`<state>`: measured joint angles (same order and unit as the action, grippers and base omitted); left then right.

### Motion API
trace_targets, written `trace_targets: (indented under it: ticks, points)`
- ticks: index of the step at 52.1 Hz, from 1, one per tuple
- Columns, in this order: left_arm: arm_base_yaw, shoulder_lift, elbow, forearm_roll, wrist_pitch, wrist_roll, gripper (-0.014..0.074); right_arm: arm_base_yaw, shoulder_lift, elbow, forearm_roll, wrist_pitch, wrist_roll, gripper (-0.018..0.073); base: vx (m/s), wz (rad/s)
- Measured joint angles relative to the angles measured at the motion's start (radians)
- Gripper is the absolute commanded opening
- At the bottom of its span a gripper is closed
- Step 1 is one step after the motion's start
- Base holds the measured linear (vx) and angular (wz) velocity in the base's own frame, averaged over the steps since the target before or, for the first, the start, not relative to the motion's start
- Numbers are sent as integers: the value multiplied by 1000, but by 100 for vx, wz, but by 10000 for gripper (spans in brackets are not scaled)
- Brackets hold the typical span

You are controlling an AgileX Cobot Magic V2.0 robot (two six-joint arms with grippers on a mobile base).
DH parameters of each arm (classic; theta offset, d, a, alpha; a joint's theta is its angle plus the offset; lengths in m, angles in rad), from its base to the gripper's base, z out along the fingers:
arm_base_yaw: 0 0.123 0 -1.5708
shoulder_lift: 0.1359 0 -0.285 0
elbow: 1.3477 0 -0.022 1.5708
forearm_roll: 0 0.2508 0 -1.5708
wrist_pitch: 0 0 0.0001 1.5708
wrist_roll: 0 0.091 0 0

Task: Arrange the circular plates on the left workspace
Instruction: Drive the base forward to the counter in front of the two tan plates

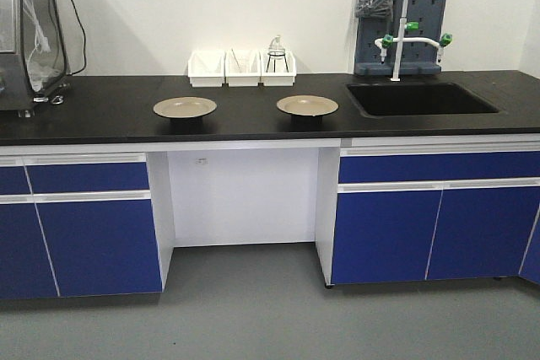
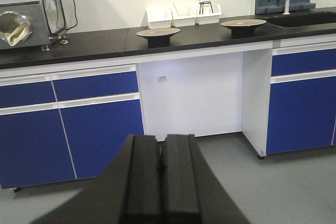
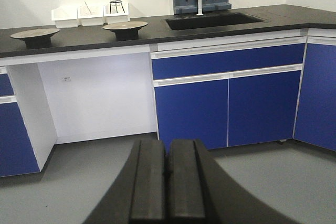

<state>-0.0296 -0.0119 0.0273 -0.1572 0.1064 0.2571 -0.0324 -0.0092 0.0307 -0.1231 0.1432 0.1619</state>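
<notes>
Two round beige plates with dark feet stand on the black countertop [image 1: 101, 111]. The left plate [image 1: 185, 107] is above the knee gap; the right plate [image 1: 307, 105] is just left of the sink. Both show in the left wrist view [image 2: 158, 32] [image 2: 243, 23] and the right wrist view [image 3: 34, 34] [image 3: 125, 25]. My left gripper [image 2: 160, 145] is shut and empty, raised above counter height and far back from the counter, over the grey floor. My right gripper [image 3: 168, 148] is likewise shut and empty, well short of the cabinets. Neither gripper shows in the front view.
Three white bins [image 1: 241, 67] and a small glass flask on a stand [image 1: 277, 55] sit at the wall behind the plates. A recessed black sink [image 1: 420, 99] with a white tap [image 1: 409, 6] lies right. A machine with cables [image 1: 29, 31] stands far left. Blue cabinets [image 1: 93, 225] flank the knee gap.
</notes>
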Motion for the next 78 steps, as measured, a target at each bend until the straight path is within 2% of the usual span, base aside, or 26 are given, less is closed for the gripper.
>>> trace_targets:
  ticks: [48, 78]
  points:
    - [0, 0, 0, 0, 0, 0, -6, 0, 0, 0, 0, 0, 0, -1, 1, -1]
    - [0, 0, 0, 0, 0, 0, -6, 0, 0, 0, 0, 0, 0, -1, 18, 5]
